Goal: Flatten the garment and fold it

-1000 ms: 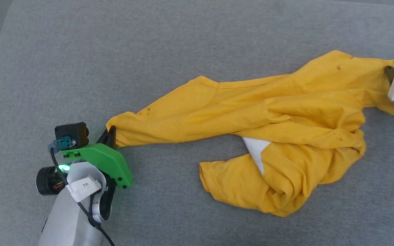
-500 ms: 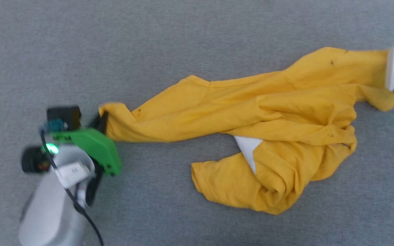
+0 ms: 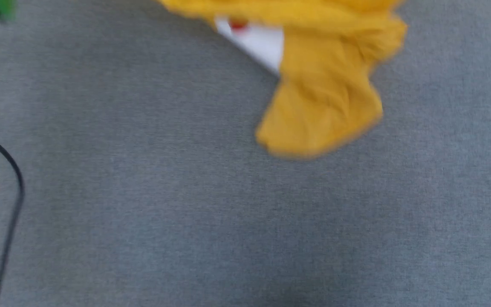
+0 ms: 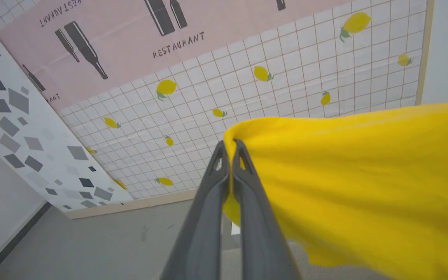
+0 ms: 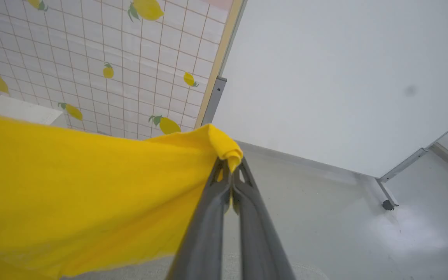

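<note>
While the left tool [image 4: 230,155] and the right tool [image 5: 230,171] pinched corners of the bright yellow cotton T-shirt [image 3: 322,111], it hung over the grey bench [image 3: 164,221]; laying it flat seemed the next job.

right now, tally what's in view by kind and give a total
bright yellow cotton T-shirt: 1
dark grey two-finger grippers, both shut on the T-shirt: 2 (left gripper, right gripper)
grey fabric surface: 1
thin black cable: 1
total: 5
</note>
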